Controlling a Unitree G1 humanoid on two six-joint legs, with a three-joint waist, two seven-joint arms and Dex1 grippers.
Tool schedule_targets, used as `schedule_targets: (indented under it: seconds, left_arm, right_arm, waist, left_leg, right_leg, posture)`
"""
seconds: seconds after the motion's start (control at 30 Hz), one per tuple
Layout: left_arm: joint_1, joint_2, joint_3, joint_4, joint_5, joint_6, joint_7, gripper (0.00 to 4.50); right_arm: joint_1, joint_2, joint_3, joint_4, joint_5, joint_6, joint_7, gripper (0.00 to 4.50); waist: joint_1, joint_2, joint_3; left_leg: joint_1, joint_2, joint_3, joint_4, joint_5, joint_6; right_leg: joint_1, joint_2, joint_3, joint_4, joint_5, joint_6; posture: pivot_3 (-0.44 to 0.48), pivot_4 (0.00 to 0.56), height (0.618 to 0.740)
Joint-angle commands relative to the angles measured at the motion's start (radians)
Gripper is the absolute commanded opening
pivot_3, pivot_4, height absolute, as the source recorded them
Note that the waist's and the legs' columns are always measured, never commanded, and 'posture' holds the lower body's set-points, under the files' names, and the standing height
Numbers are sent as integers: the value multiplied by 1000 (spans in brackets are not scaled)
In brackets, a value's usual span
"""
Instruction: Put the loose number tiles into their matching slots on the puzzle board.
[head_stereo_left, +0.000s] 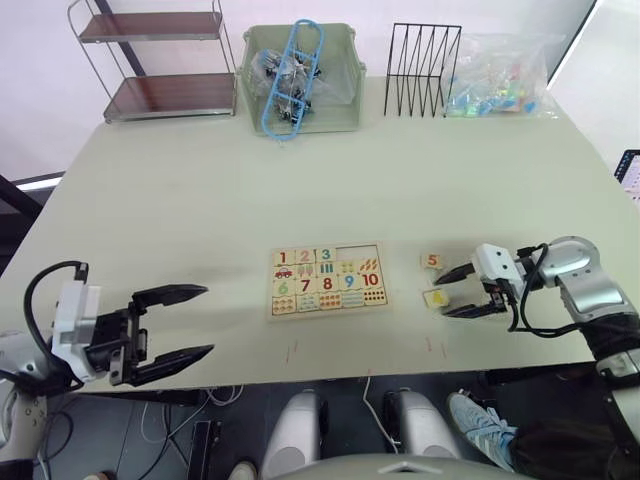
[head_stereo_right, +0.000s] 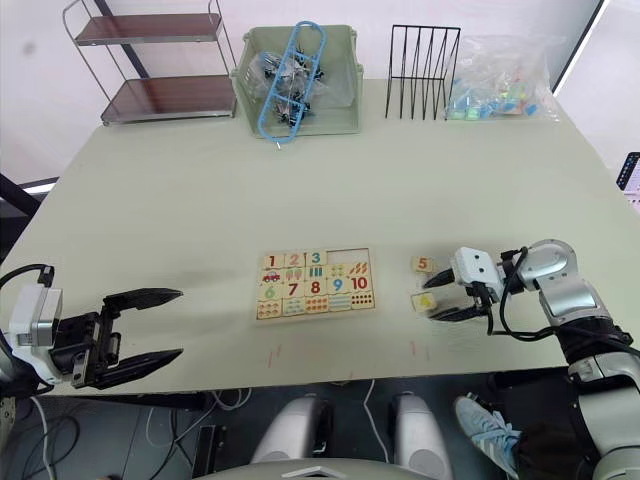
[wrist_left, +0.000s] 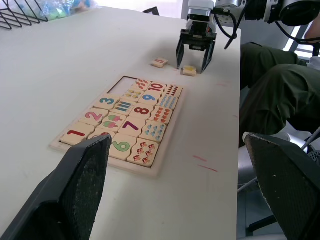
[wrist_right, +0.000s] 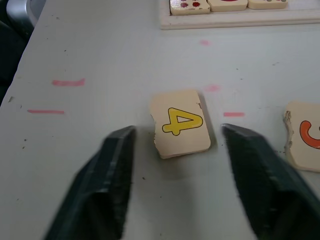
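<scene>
The puzzle board lies flat at the table's near middle. Its top row holds 1, 2 and 3, and two matching slots at that row's right end are bare. Right of the board lie two loose number tiles: the orange 5 and, nearer me, the yellow 4. My right gripper is open at table level, with the 4 tile between its fingers and touching neither. My left gripper hangs open and empty near the front left edge, well left of the board.
Along the far edge stand a wire shelf, a green bin of clips, a black wire rack and a clear bag of colourful pieces. A person's leg is beside the table's near right corner.
</scene>
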Motion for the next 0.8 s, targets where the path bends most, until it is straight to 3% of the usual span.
schedule_targets:
  seconds: [0.03,0.07,0.33,0.63,0.8]
  left_arm:
    - [-5,13,17,-2,-2,-13,-8,4500]
    - [-6,12,17,-1,-1,-15,-8,4500]
    - [1,-9,14,-8,-1,-31,11,4500]
    - [18,-65,34,-42,-40,-16,75,4500]
    - [51,-92,47,-67,-52,-18,105,4500]
  right_arm:
    - [-5,2,-7,4,5,11,12,1062]
    - [-5,1,-7,4,4,11,14,844]
    - [6,-28,-24,-130,35,164,2,844]
    - [-18,-55,-47,-367,120,512,-69,844]
    - [-115,-22,-30,-447,141,707,-143,844]
  waist:
    - [0,0,0]
    - [-1,0,0]
    - [0,0,0]
    - [0,1,1]
    - [-5,1,1]
  left_leg:
    - [0,0,0,0,0,0]
    - [0,0,0,0,0,0]
    - [0,0,0,0,0,0]
    - [0,0,0,0,0,0]
    - [0,0,0,0,0,0]
  right_leg:
    - [0,0,0,0,0,0]
    - [0,0,0,0,0,0]
    - [0,0,0,0,0,0]
    - [0,-1,0,0,0,0]
    - [-1,-2,0,0,1,-1]
  posture:
    - [0,150,740]
    - [0,150,740]
    - [0,150,740]
    - [0,150,740]
    - [0,150,740]
